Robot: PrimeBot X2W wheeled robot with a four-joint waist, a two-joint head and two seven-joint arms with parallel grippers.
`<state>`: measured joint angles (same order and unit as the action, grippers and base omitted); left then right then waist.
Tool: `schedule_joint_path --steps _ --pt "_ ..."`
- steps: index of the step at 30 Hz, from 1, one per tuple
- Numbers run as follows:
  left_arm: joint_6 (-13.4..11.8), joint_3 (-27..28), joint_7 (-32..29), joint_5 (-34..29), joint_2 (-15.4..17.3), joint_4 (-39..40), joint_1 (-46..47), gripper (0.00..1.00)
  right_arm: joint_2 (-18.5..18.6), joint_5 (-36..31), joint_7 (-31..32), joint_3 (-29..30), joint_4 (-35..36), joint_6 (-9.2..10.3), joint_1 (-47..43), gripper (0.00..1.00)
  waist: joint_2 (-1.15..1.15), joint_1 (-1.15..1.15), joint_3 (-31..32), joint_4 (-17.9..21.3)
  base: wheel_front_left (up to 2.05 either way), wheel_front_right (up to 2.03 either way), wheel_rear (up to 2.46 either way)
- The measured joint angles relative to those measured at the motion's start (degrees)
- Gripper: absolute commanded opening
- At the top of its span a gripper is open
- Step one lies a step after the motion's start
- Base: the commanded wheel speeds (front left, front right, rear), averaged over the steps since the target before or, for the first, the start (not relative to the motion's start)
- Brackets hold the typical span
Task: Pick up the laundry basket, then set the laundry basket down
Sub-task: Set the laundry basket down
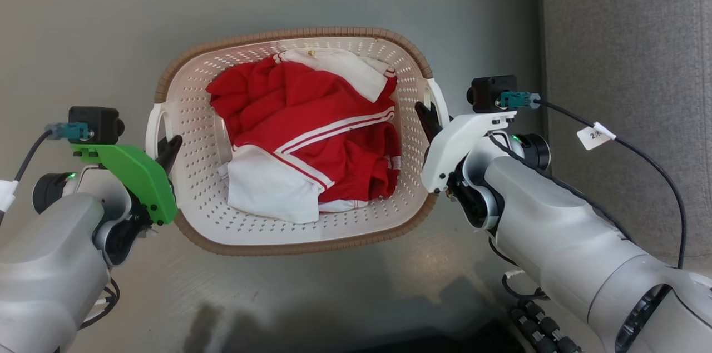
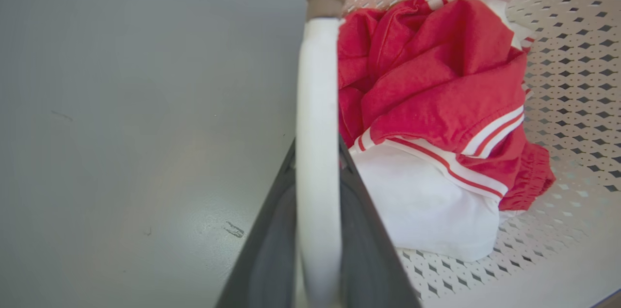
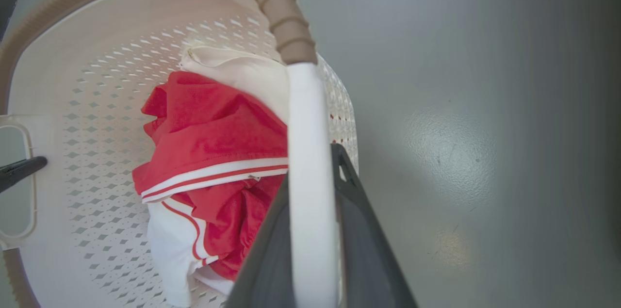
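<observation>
White plastic sits between the two dark fingers of the left gripper. One finger lies on each side of the left handle, and both press against it, so the jaws are pinched on that bar. The right gripper does the same on the right handle, with its fingers close against the white strip (the inner one sits a little lower in the right wrist view).

In the head view, the left gripper reaches in under a green cover, and the right gripper reaches in under a white cover. Each meets its own side of the laundry basket. Through the far handle's opening, the right wrist view catches a dark fingertip of the left gripper.

The laundry basket hangs between the two arms in the middle of the head view. Its brown woven-look rim goes round cream perforated walls. Inside are crumpled red-and-white clothes, red cloth with white stripes lying over a white piece near the front wall.

A smooth grey floor lies below and around the basket, and I cannot tell whether the base touches it. A grey upholstered surface runs along the robot's right. In front of it, a black cable with a small white tag loops away from the right wrist.
</observation>
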<state>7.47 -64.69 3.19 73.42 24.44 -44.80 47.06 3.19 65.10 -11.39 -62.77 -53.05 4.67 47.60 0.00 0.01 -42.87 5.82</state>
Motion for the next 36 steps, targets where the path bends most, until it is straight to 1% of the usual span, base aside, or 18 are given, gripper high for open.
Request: schedule_joint_path --steps 4,6,15,17,24,27,29,36 --pt "0.01 -0.09 1.87 -0.08 0.40 0.46 0.00 0.00 0.03 0.11 -1.04 0.00 0.46 0.08 0.01 0.00 0.00 0.00 -1.68 -0.03 0.00 0.00 0.00" --pt "0.01 -0.04 3.12 -0.09 0.47 0.68 0.01 0.00 0.00 0.29 -1.74 0.42 0.81 0.57 0.04 0.00 0.00 0.00 -2.52 -0.04 0.00 0.00 0.00" --pt "0.02 -0.33 7.10 -0.63 0.93 0.70 0.31 0.00 0.08 0.51 -2.79 0.70 2.03 1.05 0.20 0.00 0.00 0.00 -6.26 -0.13 0.00 0.00 0.00" --pt "0.03 -0.46 7.87 -0.71 1.00 0.70 0.63 0.00 0.04 0.51 -2.97 0.83 2.08 1.42 0.38 0.00 0.00 0.00 -7.02 -0.15 0.00 0.00 0.00" --pt "0.03 -1.35 8.87 -1.78 0.96 0.31 1.24 0.00 0.01 0.62 -3.03 0.96 1.96 1.56 0.43 0.00 0.00 0.00 -8.86 -0.38 0.00 0.00 0.00" --pt "0.03 -1.62 9.10 -1.78 0.88 0.11 1.24 0.00 -0.05 0.62 -3.03 1.42 1.98 1.59 0.43 0.00 0.00 -0.01 -9.11 -0.45 0.00 0.00 0.00" --pt "0.03 -1.75 9.31 -1.77 0.78 0.09 1.26 0.00 -0.12 0.59 -3.03 1.64 2.00 1.96 0.43 0.00 0.00 -0.01 -9.24 -0.46 0.00 0.00 0.00" --pt "0.03 -2.33 9.48 -1.75 0.66 -0.11 1.39 0.00 -0.14 0.71 -3.03 1.51 1.60 1.99 0.41 0.00 0.00 -0.01 -9.48 -0.49 0.00 0.00 0.00"
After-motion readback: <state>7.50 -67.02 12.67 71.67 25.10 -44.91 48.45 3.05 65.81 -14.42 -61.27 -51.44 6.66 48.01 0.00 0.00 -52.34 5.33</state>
